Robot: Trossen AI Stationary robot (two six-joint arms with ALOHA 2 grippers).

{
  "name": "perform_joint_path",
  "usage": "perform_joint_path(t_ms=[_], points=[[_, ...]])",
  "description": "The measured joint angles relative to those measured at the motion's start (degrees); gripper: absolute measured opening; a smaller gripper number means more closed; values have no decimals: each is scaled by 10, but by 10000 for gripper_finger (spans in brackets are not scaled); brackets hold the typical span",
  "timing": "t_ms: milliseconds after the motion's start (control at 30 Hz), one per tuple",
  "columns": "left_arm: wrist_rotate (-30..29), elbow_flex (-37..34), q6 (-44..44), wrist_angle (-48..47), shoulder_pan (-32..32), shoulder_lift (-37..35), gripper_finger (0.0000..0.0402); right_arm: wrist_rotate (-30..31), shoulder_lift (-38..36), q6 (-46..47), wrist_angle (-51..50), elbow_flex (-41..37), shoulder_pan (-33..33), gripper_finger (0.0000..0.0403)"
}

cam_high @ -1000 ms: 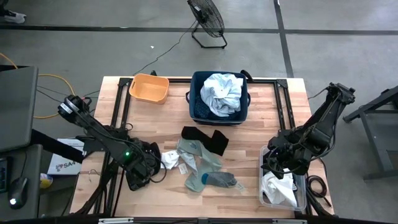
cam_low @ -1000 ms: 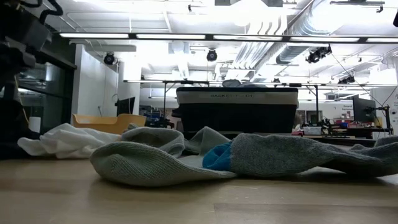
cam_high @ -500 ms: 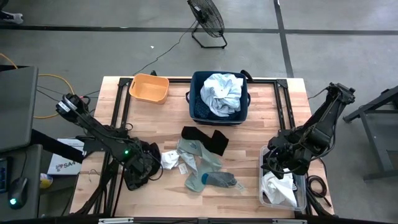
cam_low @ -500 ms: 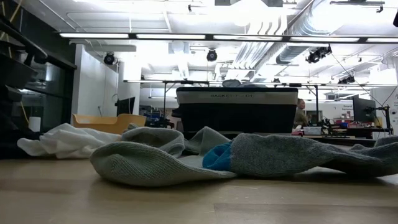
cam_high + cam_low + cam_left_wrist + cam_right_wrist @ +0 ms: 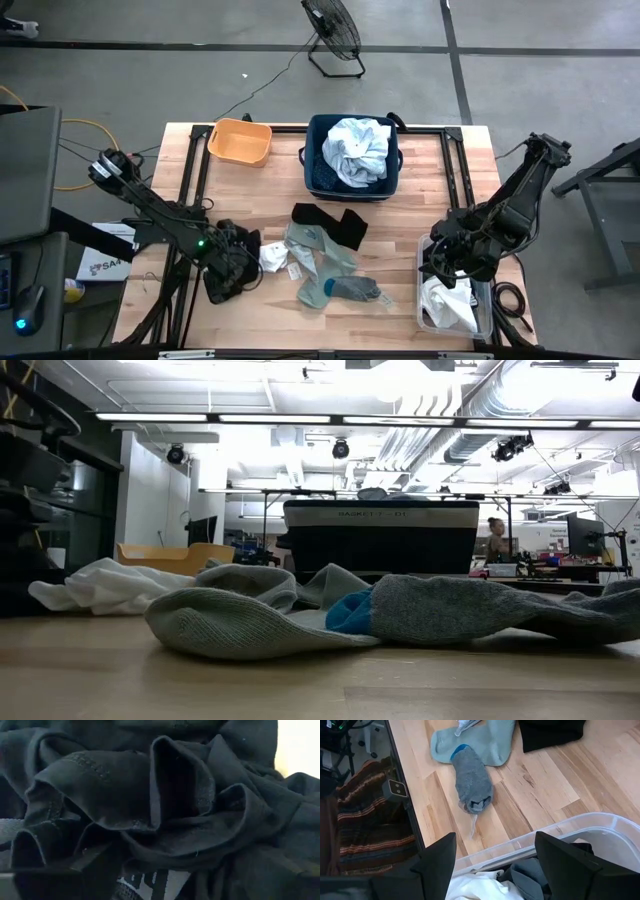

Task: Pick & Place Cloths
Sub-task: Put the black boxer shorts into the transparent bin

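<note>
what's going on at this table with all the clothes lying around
Two robot arms are sorting cloths. The left gripper is down on a crumpled black garment near the table's left front, jaws wide, nothing lifted yet. The right gripper hangs open over a clear plastic bin that already holds white and dark pieces. Grey-green socks, a small white piece and another black piece lie mid-table. A pale shirt fills the navy bin; the orange tub sits beside it.
</note>
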Motion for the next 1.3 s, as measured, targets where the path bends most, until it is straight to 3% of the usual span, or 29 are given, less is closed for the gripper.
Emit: perform_joint_path(t_ms=[200,500,733,1067,1300], points=[[-12,-4,-11,19,1,1,245,0,0,0,1,0,0,262],[-35,-6,-24,48,1,2,34,2,0,0,1,0,0,262],[-36,22,-14,16,1,-8,30,2,0,0,1,0,0,262],[-67,151,24,-205,1,-92,30,17,0,-2,2,0,0,262],[-180,255,90,-260,1,-139,30,47,0,-2,5,0,0,262]])
